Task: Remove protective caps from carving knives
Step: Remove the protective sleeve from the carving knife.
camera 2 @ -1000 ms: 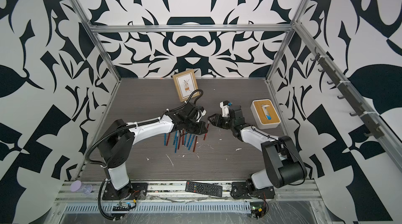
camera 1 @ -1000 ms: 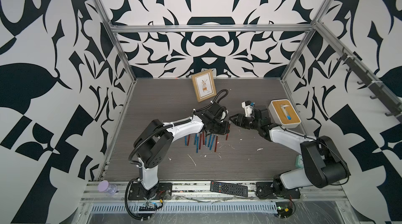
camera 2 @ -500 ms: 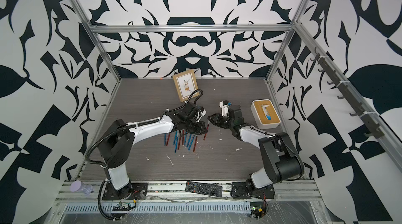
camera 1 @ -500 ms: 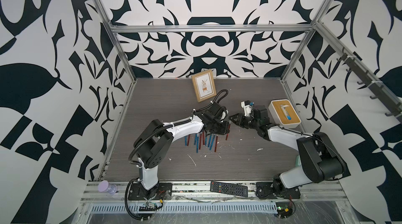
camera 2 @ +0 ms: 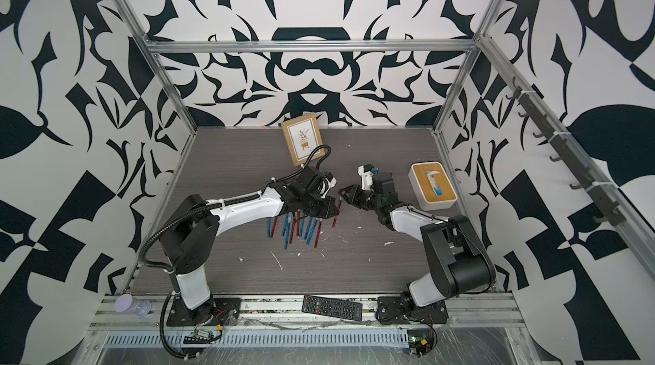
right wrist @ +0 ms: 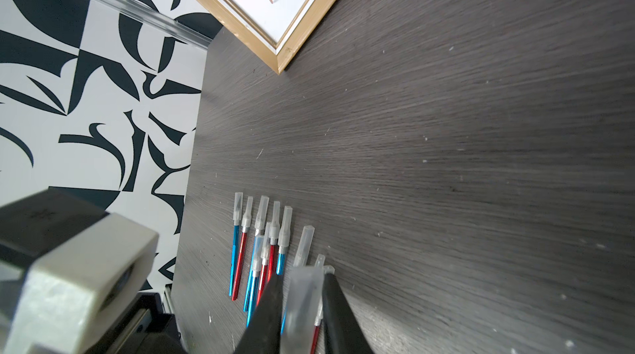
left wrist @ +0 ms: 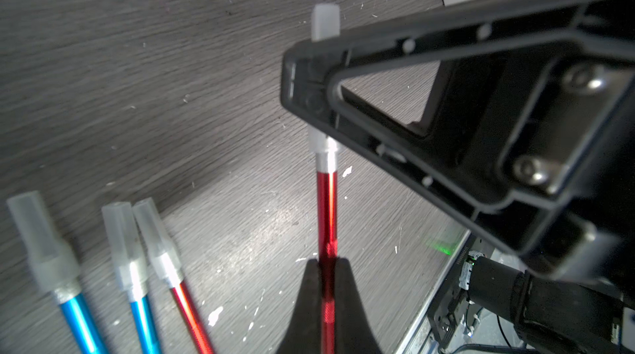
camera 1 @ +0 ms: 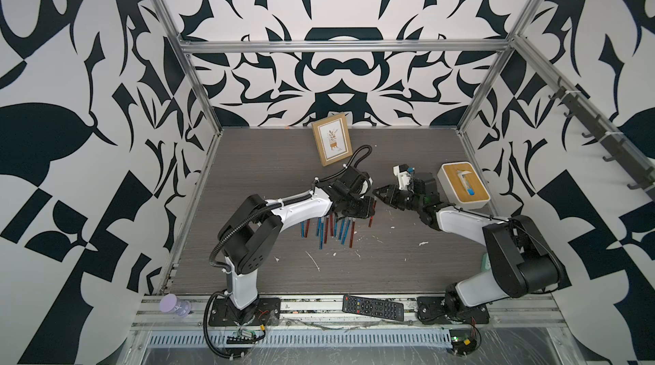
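My left gripper [left wrist: 326, 263] is shut on the red handle of a carving knife [left wrist: 326, 204], held just above the table. The knife's whitish protective cap [left wrist: 325, 22] runs through the tip of my right gripper [right wrist: 302, 278]. In the right wrist view that cap [right wrist: 304, 297] sits between the two black fingers, which press on its sides. In both top views the left gripper [camera 1: 368, 203] and right gripper [camera 1: 378, 192] meet tip to tip at mid-table. Several more capped blue and red knives [camera 1: 333, 230] lie in a row under the left arm.
A gold picture frame [camera 1: 332, 143] lies behind the grippers. A white box with a wooden lid [camera 1: 462, 186] stands to the right. A black remote [camera 1: 373, 307] and a lilac cup [camera 1: 174, 304] rest on the front rail. White flecks [camera 1: 313, 260] dot the table.
My right gripper's jaws have closed in onto the cap, and its tip has edged toward the left gripper. The left gripper has kept its hold on the red knife.
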`<state>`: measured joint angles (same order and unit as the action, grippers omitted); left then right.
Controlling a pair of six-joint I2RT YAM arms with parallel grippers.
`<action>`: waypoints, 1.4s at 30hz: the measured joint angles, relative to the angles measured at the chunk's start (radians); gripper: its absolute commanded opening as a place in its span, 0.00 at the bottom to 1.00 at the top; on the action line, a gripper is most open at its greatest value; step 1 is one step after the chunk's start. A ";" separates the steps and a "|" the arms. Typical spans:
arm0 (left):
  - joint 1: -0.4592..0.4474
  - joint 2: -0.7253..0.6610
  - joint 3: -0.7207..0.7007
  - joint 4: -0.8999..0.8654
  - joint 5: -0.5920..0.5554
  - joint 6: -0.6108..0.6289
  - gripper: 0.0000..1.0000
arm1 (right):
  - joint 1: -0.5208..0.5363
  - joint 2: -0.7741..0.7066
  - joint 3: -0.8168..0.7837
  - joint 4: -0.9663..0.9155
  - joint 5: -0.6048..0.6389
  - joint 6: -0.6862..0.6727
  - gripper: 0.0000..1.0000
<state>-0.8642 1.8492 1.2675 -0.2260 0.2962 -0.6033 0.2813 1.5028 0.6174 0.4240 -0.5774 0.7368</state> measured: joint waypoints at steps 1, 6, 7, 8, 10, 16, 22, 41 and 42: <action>0.000 0.000 0.000 0.000 -0.001 0.000 0.00 | 0.000 0.000 0.000 0.005 -0.004 0.005 0.15; 0.000 0.006 0.000 0.003 -0.003 0.000 0.00 | 0.002 0.003 0.000 0.015 -0.004 0.016 0.09; 0.000 0.007 0.000 0.004 -0.003 0.000 0.00 | 0.002 0.004 0.000 0.015 -0.004 0.017 0.08; 0.000 0.008 0.000 0.005 -0.003 0.000 0.00 | 0.002 0.004 0.000 0.015 -0.004 0.018 0.07; 0.000 0.008 0.000 0.006 -0.003 0.000 0.00 | 0.002 0.004 0.000 0.015 -0.003 0.020 0.05; 0.000 0.008 0.000 0.006 -0.003 0.000 0.00 | 0.002 0.004 0.000 0.014 0.002 0.021 0.03; 0.000 0.008 0.000 0.007 -0.003 0.000 0.00 | -0.003 0.004 0.003 0.011 0.006 0.021 0.02; 0.009 0.028 0.000 0.028 0.029 0.010 0.00 | -0.024 0.052 0.037 -0.010 -0.028 0.028 0.01; 0.009 0.028 0.000 0.028 0.032 0.012 0.00 | -0.026 0.052 0.037 -0.010 -0.030 0.029 0.01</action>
<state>-0.8551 1.8774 1.2671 -0.1978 0.3279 -0.5911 0.2558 1.5551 0.6544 0.4141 -0.6075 0.7654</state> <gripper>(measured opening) 0.075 0.149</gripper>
